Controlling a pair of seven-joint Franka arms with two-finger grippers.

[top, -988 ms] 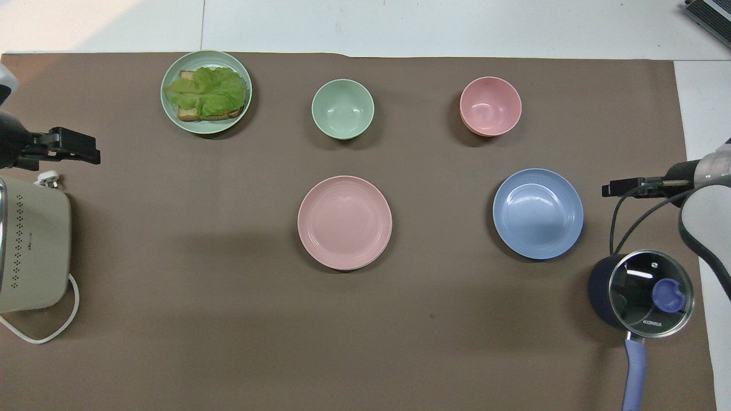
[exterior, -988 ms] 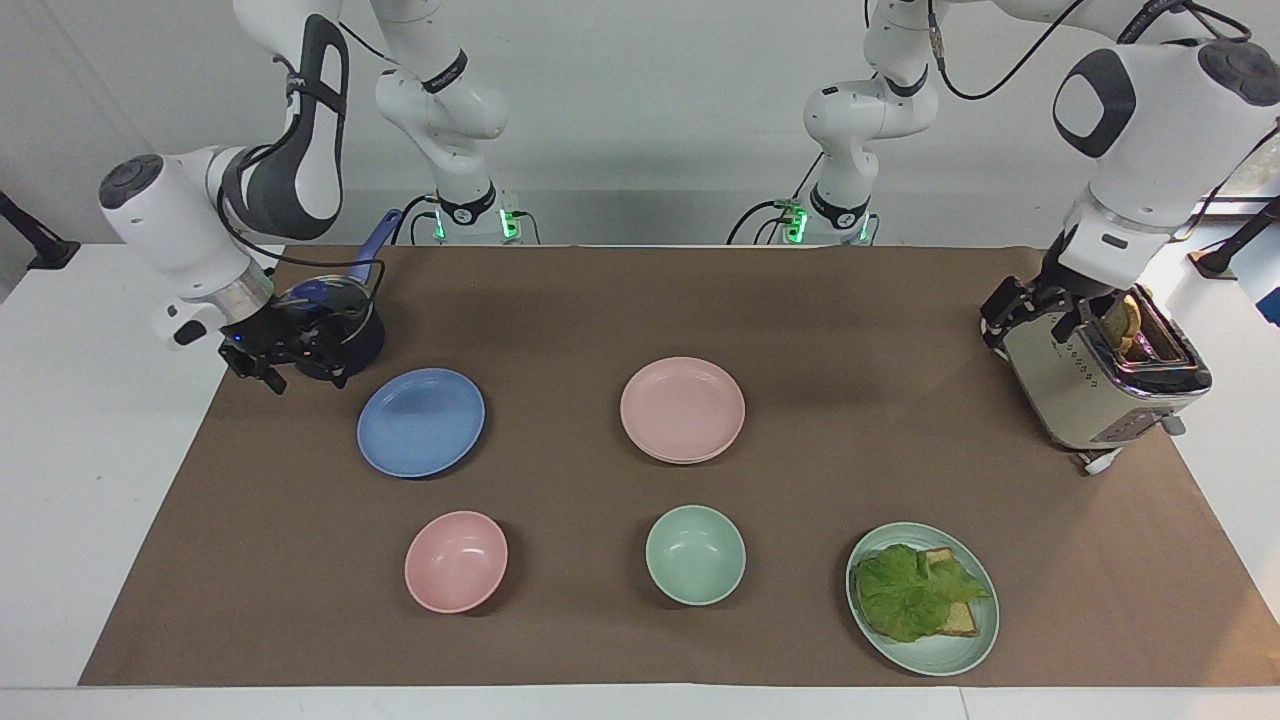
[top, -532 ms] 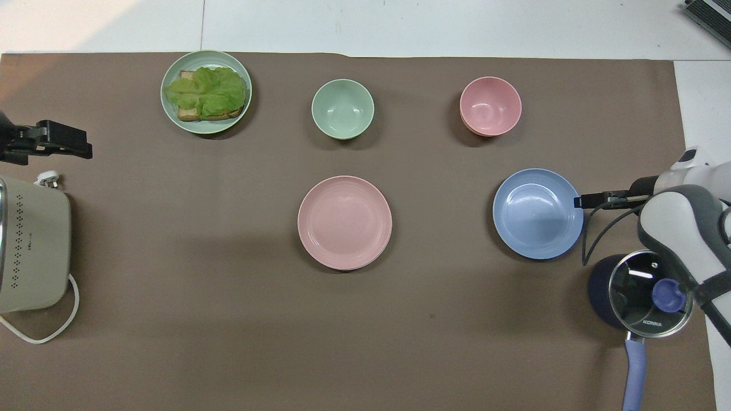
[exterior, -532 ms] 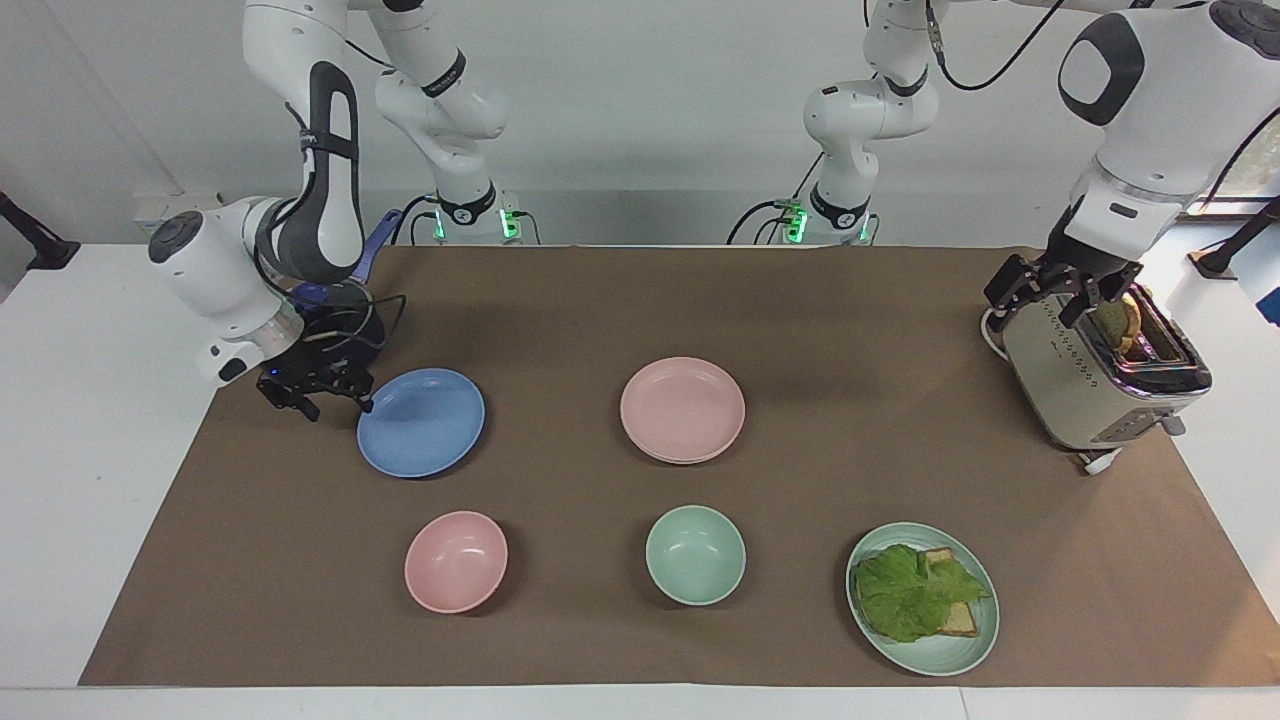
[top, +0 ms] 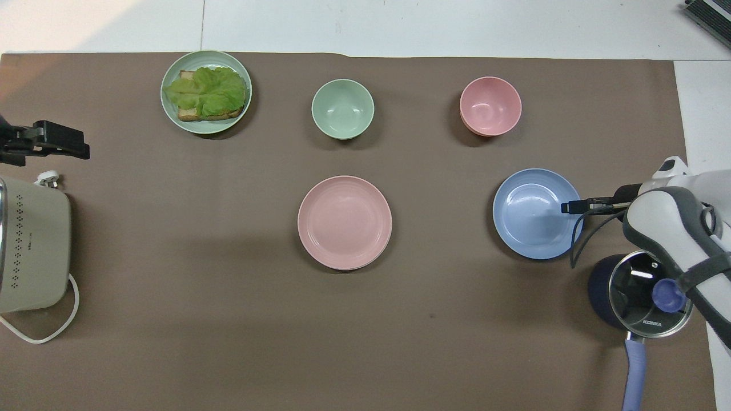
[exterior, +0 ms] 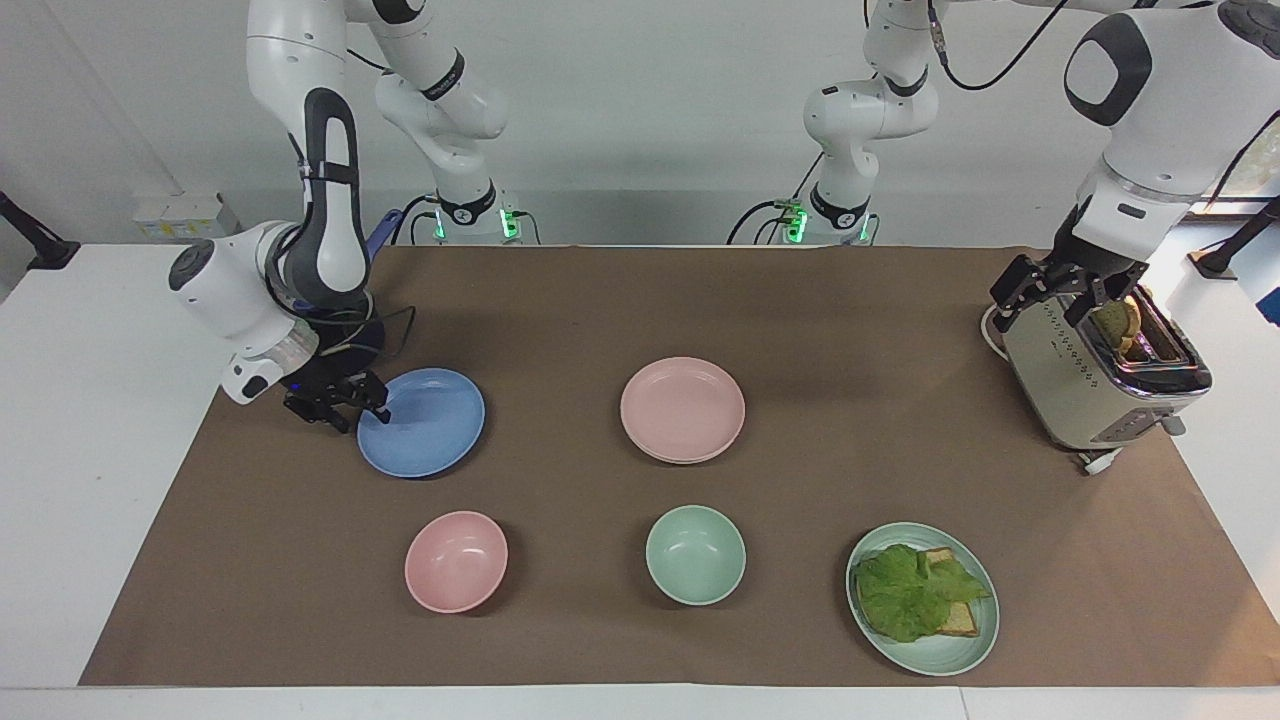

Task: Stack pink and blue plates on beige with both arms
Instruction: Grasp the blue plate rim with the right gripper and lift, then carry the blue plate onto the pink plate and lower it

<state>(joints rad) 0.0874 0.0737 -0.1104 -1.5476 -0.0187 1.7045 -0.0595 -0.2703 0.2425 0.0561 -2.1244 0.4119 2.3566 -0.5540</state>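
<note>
The blue plate [exterior: 425, 425] [top: 534, 217] lies on the brown mat toward the right arm's end of the table. My right gripper [exterior: 345, 408] [top: 571, 206] is low at that plate's rim, on the side toward the table's end. The plate rests flat. The pink plate [exterior: 682, 405] [top: 344, 221] sits mid-table, and a thin cream edge [exterior: 690, 461] shows under it, which I take for the beige plate. The rest of the beige plate is hidden. My left gripper [exterior: 1055, 298] [top: 68, 147] hangs open over the toaster, holding nothing.
A toaster [exterior: 1090, 385] with bread in its slot stands at the left arm's end. A lidded dark pot [top: 648, 291] stands close to the blue plate, nearer the robots. Farther out lie a pink bowl [exterior: 456, 560], a green bowl [exterior: 695, 553] and a green plate [exterior: 945, 655] with a lettuce sandwich.
My right gripper has swung away from the pot and dropped to the blue plate's rim. The left gripper rose a little over the toaster. No plate has moved.
</note>
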